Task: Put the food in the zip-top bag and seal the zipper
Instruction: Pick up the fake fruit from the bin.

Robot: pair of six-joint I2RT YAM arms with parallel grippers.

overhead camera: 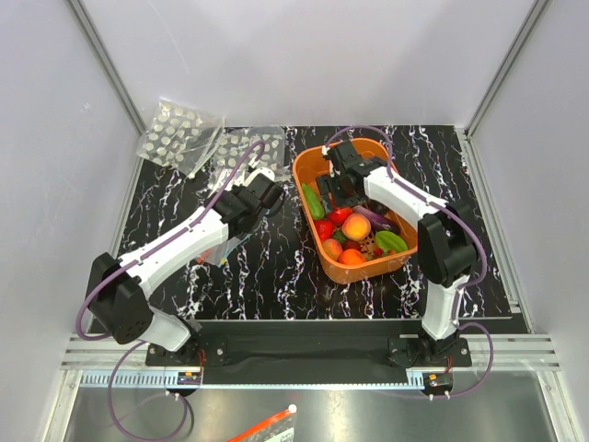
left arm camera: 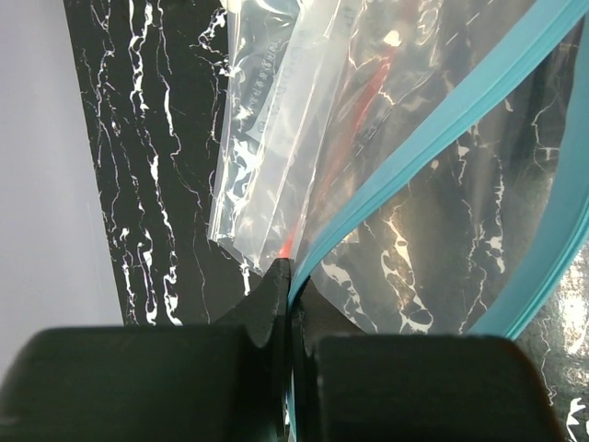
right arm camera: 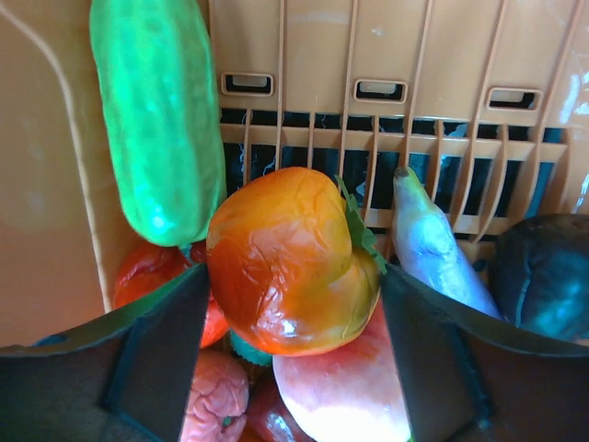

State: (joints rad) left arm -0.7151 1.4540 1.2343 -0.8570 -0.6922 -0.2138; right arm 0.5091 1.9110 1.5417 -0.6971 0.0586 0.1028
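From above, the left gripper (overhead camera: 255, 200) sits well above the table (overhead camera: 276, 281), just left of the basket (overhead camera: 307, 166). The right gripper (overhead camera: 338, 187) is down inside the basket among the food (overhead camera: 354, 238). The split makes sense to me: one arm minds the bag while the other fetches.

At the left wrist, the jaws are pressed together on the zipper (left arm camera: 433, 147), pinching the teal strip where it runs into the fingertips. The bag (left arm camera: 433, 253) lies on the table ahead of the fingers. Its other teal lip sweeps off to the right, well apart from the held one, so the mouth is open. I judge the pinch is there to keep that lip up and the mouth open for loading. A red-strip bag (left arm camera: 262, 138) lies just left of it, overlapping its edge.

At the right wrist, the jaws are spread with an orange-red tomato (right arm camera: 285, 253) squarely between the fingers (right arm camera: 156, 359). It rides on top of the red pieces (right arm camera: 147, 276), which I take to be why it was picked: nothing pins it. A cucumber (right arm camera: 156, 120) leans against the basket's side above it. Both fingers sit close to the fruit's flanks, but I can't tell whether they touch it yet. None of the food I can see is in the bag, and the zipper is unsealed.
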